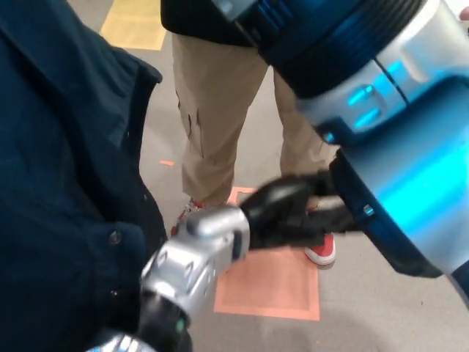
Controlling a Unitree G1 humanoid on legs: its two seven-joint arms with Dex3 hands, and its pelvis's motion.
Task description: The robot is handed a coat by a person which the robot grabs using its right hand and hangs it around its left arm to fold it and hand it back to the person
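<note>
We cannot tell whether the blurred left robot hand [293, 214] is open or closed; the right arm [410, 176] hides its tip. The coat [58, 183], cut off by the frame, hangs left of it. The right robot hand is out of view.

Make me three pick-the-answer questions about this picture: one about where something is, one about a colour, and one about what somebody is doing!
1. Where is the dark coat?
A. Flat on the floor in the middle
B. On the picture's left side
C. On the picture's right side

2. What colour is the person's shoe?
A. Green
B. Purple
C. Red

3. How are the person's legs?
A. Standing upright
B. Kneeling
C. Lying flat

Answers:
1. B, since the coat fills the left edge from top to bottom.
2. C, since the shoe by the orange floor square is red with a white sole.
3. A, since both tan trouser legs run straight down to the floor.
</note>
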